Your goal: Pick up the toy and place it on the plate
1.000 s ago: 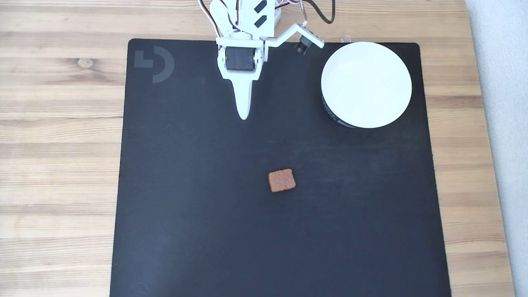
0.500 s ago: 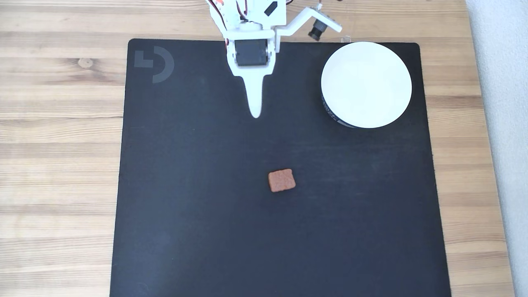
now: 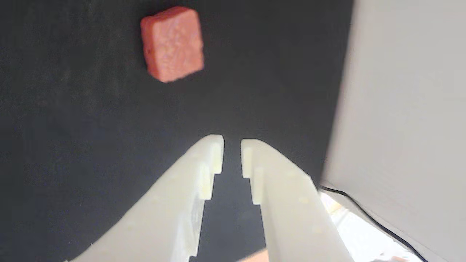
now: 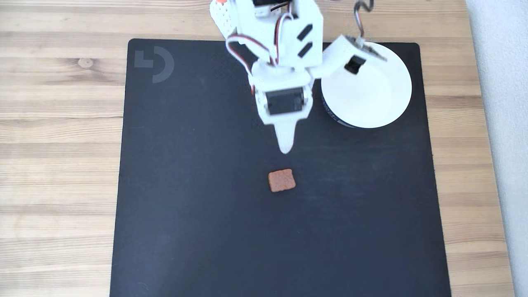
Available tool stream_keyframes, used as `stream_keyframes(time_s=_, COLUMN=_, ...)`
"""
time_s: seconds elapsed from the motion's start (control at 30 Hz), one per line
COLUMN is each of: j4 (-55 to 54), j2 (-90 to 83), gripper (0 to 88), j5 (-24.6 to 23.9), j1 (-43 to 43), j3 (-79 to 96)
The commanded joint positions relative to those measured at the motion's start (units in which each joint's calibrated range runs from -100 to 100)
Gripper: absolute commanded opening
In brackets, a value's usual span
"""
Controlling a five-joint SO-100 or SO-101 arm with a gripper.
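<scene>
Jaws nearly closed, empty, just short of toy (image 4: 281, 180); bare mat (image 4: 185, 214) all round; plate (image 4: 371, 99) well apart.

Wooden table (image 4: 62, 165) carries black mat (image 4: 198, 231)

Black mat (image 4: 206, 227) on wooden table (image 4: 57, 165); daylight.

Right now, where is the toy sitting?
In the fixed view the toy lies on the black mat near its middle, just below the gripper tip and lower left of the plate.
</scene>
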Motion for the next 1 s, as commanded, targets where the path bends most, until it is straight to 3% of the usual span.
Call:
stream_keyframes(time_s=0.0, j4=0.4, j2=10.8, gripper=2.6, j5=-0.1, j1=-1.2, j3=-11.5)
stream_keyframes(time_s=0.43, j4=9.2, j2=33.9, gripper=2.6, j5=-0.1, j1=-1.1, j3=-35.1)
stream_keyframes(time_s=0.97, j4=9.3, j2=39.9, gripper=2.6, j5=0.3, j1=0.4, j3=-35.9)
